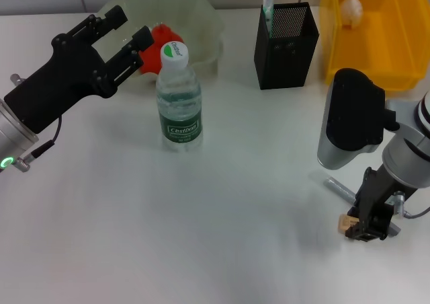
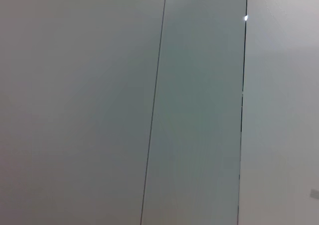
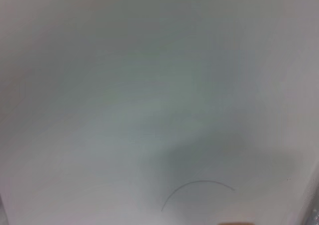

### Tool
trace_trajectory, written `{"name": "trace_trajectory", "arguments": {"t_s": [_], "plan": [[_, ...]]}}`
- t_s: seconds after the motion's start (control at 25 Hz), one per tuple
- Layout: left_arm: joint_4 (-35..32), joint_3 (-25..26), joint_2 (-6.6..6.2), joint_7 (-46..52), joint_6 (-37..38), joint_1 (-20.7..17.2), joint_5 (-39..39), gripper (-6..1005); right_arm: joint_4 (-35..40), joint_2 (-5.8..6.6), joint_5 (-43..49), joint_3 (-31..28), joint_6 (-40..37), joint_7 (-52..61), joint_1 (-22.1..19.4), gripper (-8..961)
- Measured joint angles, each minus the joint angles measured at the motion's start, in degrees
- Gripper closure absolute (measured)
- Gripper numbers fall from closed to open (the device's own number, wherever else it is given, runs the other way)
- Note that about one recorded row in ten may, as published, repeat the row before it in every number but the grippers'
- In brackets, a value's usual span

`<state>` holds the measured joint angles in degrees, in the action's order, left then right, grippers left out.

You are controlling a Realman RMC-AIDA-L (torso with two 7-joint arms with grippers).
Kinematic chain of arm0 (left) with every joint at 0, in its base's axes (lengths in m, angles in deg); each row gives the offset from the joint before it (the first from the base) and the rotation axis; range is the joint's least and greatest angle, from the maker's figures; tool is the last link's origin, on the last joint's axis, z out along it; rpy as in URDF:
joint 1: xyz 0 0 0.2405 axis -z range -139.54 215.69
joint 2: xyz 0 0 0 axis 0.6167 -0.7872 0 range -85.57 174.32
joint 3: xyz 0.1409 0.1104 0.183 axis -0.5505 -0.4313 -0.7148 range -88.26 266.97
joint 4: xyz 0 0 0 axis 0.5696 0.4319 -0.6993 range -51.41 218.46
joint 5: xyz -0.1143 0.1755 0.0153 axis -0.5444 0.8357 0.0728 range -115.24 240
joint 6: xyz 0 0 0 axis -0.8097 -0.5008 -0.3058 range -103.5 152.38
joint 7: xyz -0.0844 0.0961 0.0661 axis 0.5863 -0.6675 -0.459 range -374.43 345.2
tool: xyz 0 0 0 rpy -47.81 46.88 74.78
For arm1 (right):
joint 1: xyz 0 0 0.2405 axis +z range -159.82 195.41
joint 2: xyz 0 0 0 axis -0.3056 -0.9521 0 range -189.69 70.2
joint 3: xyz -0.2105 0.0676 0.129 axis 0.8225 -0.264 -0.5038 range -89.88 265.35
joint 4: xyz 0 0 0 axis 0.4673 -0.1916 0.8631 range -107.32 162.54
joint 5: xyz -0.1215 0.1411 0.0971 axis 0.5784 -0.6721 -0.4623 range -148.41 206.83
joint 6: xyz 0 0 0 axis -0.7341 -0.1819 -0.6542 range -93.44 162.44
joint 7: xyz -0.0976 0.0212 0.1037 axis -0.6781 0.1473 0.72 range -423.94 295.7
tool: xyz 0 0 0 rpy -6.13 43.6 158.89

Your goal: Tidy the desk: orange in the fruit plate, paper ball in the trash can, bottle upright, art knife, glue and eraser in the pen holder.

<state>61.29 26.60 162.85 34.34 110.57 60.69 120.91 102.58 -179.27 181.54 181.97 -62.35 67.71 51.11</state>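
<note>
Down at the near right of the desk [image 1: 201, 250], the right gripper [image 1: 366, 231] is standing with its fingers pressed around a small tan block, probably the eraser [image 1: 347, 224], beside a grey stick that I take for the art knife [image 1: 340, 187], while the pen holder [image 1: 285, 45] is waiting at the far side with open desk between. Left gripper [image 1: 121, 38] is hovering spread and empty just left of the upright bottle [image 1: 179, 97], with the orange [image 1: 161, 38] sitting in the fruit plate [image 1: 195, 15] and the paper ball [image 1: 351, 10] in the yellow trash can [image 1: 396, 42] at the far right.
</note>
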Motion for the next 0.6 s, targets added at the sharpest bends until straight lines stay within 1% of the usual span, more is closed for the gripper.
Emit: {"name": "trace_trajectory", "arguments": {"t_s": [0.16, 0.28, 0.36, 0.44, 0.48, 0.56, 0.6], "plan": [[0.0, 0.0, -0.02, 0.0, 0.1, 0.0, 0.0, 408, 0.1, 0.00, -1.3, -0.9, 0.1, 0.0, -0.2, 646], [0.0, 0.0, -0.05, 0.0, 0.2, 0.0, 0.0, 408, 0.9, 0.14, -3.3, -4.1, 0.4, -0.4, -0.3, 690], [0.0, 0.0, -0.07, 0.0, 0.3, 0.0, 0.0, 408, 2.7, 0.10, -3.6, -7.0, 2.0, -0.5, -0.8, 690], [0.0, 0.0, -0.08, 0.0, 0.5, -0.2, 0.0, 408, 6.5, -0.02, -3.9, -10.3, 7.1, -0.4, -2.3, 689], [0.0, 0.0, -0.08, 0.0, 0.5, -0.2, 0.0, 408, 6.5, -0.02, -3.9, -10.3, 7.1, -0.4, -2.3, 689], [0.0, 0.0, -0.09, 0.0, 0.7, -0.4, 0.0, 408, 7.6, -0.02, -4.0, -11.8, 10.4, 0.7, -2.4, 689], [0.0, 0.1, -0.09, 0.0, 0.9, -0.5, 0.0, 408, 8.0, -0.02, -4.1, -12.8, 14.9, 2.8, -2.1, 690]]}}
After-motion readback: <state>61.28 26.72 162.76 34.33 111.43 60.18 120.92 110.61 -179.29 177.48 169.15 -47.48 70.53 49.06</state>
